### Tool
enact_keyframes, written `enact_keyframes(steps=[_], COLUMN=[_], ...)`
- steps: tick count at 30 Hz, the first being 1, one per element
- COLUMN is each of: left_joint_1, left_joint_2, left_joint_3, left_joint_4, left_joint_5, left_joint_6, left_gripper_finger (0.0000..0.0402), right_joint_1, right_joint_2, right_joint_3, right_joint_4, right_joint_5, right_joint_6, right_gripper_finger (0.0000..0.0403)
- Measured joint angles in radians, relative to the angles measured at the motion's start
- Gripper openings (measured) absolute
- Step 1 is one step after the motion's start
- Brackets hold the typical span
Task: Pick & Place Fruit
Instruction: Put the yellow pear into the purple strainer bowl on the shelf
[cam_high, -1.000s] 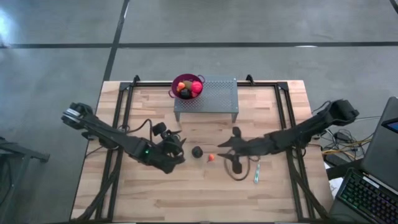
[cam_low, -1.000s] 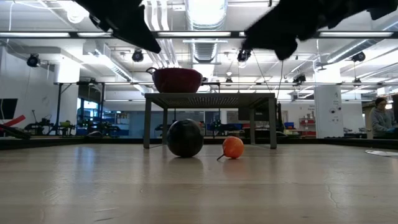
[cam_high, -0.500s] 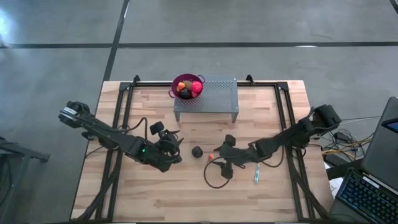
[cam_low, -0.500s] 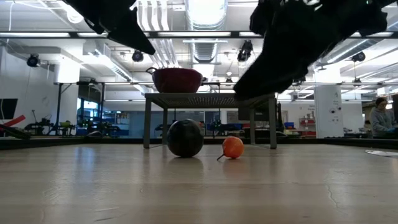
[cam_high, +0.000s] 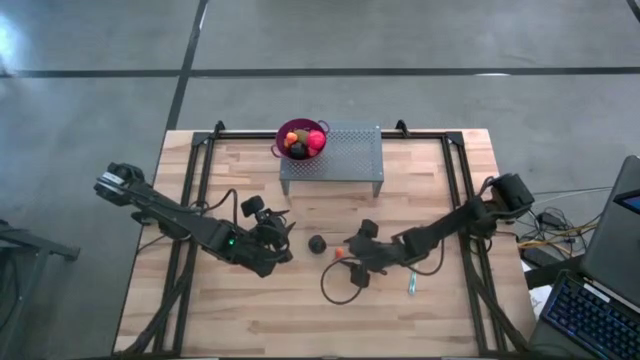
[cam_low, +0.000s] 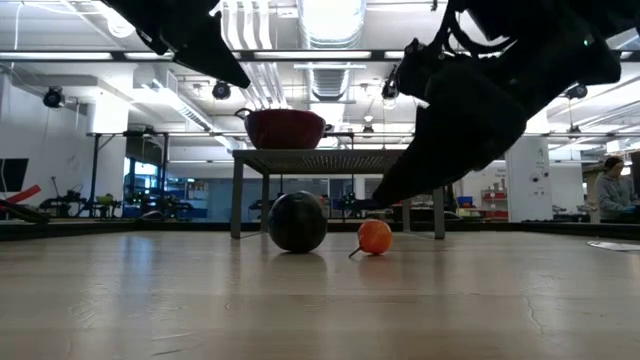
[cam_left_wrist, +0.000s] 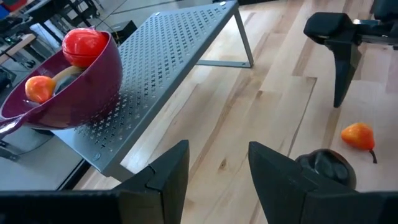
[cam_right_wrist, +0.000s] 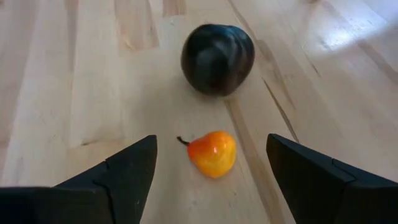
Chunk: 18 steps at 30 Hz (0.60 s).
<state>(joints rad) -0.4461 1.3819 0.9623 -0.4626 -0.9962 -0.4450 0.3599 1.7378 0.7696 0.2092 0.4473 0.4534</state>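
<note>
Right gripper spread wide, low over the table, small orange fruit between its fingers (untouched). Dark ball just beyond. Left gripper parted, empty, nearby.

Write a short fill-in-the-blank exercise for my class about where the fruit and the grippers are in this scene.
1. The purple bowl of fruit stands on a perforated metal ____.
2. The right gripper is open, with the small ____ fruit lying between its fingers on the table.
3. Beside the orange fruit lies a larger ____ ball.
4. The left gripper is ____ and holds nothing.

Missing words: stand; orange; black; open
</note>
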Motion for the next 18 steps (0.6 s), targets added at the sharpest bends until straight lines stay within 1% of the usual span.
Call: enact_keyframes(steps=[8,18], left_joint_1=[0.000,0.000], left_joint_2=[0.000,0.001], left_joint_3=[-0.001,-0.001], left_joint_4=[0.000,0.008], left_joint_5=[0.000,0.000], left_joint_6=[-0.002,-0.004], left_gripper_finger=[0.0172,0.0172], right_joint_1=[-0.005,-0.010], right_joint_2=[0.053,0.123], right_joint_3=[0.003,0.011], right_joint_4=[0.037,0.084], right_joint_5=[0.006,0.002], right_joint_6=[0.012,0.015], right_gripper_finger=[0.0281,0.0302])
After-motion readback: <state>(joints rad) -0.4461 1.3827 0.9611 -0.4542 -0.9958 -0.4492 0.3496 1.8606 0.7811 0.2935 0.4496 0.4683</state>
